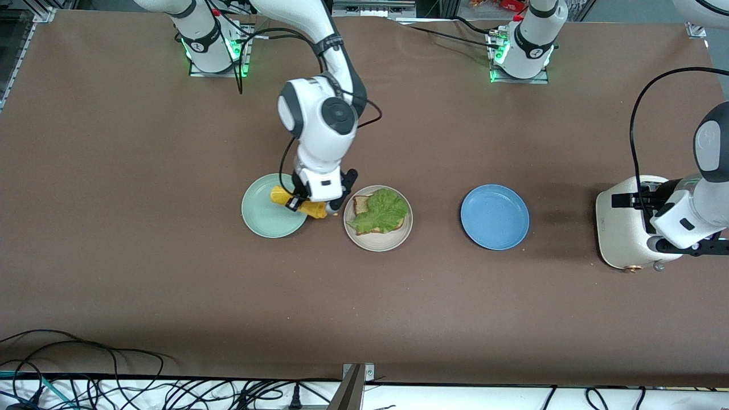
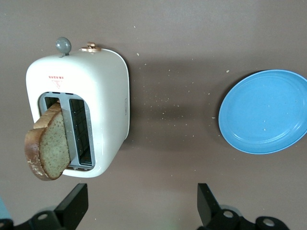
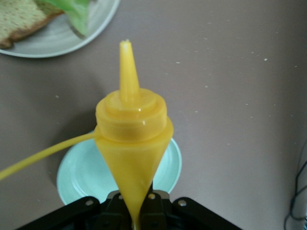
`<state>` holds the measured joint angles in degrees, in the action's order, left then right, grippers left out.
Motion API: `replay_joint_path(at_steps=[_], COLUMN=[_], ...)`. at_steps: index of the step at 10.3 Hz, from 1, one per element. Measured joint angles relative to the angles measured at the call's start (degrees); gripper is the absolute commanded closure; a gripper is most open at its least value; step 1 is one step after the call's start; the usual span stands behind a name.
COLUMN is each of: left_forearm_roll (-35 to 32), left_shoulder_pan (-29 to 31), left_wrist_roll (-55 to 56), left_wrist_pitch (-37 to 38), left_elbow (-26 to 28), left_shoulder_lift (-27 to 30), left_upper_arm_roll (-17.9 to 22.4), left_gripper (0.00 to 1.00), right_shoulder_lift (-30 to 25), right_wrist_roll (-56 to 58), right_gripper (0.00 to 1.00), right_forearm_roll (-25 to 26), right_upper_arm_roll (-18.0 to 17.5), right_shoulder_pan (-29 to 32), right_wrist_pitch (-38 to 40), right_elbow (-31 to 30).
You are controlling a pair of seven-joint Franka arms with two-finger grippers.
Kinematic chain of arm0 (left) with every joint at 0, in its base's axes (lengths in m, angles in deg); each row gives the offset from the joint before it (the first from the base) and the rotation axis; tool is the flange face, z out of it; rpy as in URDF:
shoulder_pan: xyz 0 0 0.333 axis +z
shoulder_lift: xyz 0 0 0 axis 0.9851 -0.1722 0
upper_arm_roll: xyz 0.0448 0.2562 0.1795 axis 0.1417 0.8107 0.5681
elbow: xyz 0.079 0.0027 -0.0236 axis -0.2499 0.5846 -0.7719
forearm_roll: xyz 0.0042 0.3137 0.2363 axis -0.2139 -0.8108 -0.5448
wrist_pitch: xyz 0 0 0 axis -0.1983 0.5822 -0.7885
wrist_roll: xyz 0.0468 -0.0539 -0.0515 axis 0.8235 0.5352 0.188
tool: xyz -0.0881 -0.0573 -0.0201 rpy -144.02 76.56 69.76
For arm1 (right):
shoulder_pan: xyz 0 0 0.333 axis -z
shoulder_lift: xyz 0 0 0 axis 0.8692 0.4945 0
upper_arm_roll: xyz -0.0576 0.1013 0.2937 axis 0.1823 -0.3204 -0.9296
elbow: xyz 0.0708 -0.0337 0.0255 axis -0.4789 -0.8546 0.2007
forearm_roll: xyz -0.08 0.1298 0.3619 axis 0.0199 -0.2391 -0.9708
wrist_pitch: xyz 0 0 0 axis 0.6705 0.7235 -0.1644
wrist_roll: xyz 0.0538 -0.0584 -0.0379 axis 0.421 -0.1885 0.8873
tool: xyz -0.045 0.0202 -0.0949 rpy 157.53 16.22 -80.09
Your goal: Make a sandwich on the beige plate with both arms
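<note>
My right hand (image 1: 312, 206): it was pressed together on the yellow squeeze bottle (image 1: 298, 203), pinching the bottle's body so hard that the sides caved in between my fingers (the right wrist view showed the body narrowed to a wedge).
Squeeze bottle: it lay tilted in my grip above the edge of the mint-green plate (image 1: 263, 213), its nozzle (image 3: 127, 67) pointing toward the beige plate (image 1: 377, 242).
Mint-green plate: it sat on the desk (image 1: 171, 273) just beside the beige plate, toward my right arm's end.
Beige plate: it rested near the middle of the desk, between the mint-green plate and the blue plate (image 1: 494, 216).
Sandwich so far: one bread slice (image 1: 361, 204) lay on the beige plate with a ruffled lettuce leaf (image 1: 383, 210) spread over most of it; a crusted corner showed bare.
My left hand (image 2: 143, 207): it hung spread wide and held nothing, above the desk by the toaster (image 2: 91, 91) at my left arm's end (this arm waited).
Toaster: white, standing well apart from the blue plate, with a second bread slice (image 2: 48, 148) sticking up out of one slot and leaning outward.
Blue plate: it carried only a few crumbs.
</note>
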<state>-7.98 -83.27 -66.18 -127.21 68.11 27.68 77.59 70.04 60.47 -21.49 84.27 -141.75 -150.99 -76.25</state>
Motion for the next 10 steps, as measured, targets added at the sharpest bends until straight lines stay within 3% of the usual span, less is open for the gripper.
replay_joint_path(at_steps=[3,10], left_forearm_roll=[0.0,0.0], left_shoulder_pan=[0.0,0.0], left_wrist_roll=[0.0,0.0], left_wrist_pitch=[0.01,0.01], left_elbow=[0.01,0.02], left_shoulder_lift=[0.0,0.0], left_upper_arm_roll=[0.0,-0.01], left_gripper=[0.0,0.0], right_shoulder_lift=[3.3,6.57], right_wrist_roll=[-9.3,-12.48], right_gripper=[1.0,1.0], right_forearm_roll=[6.65,7.91], right_upper_arm_roll=[-4.78,-4.43], right_shoulder_pan=[-1.49,-1.36], right_wrist_pitch=[0.13,-0.01], right_elbow=[0.02,1.51])
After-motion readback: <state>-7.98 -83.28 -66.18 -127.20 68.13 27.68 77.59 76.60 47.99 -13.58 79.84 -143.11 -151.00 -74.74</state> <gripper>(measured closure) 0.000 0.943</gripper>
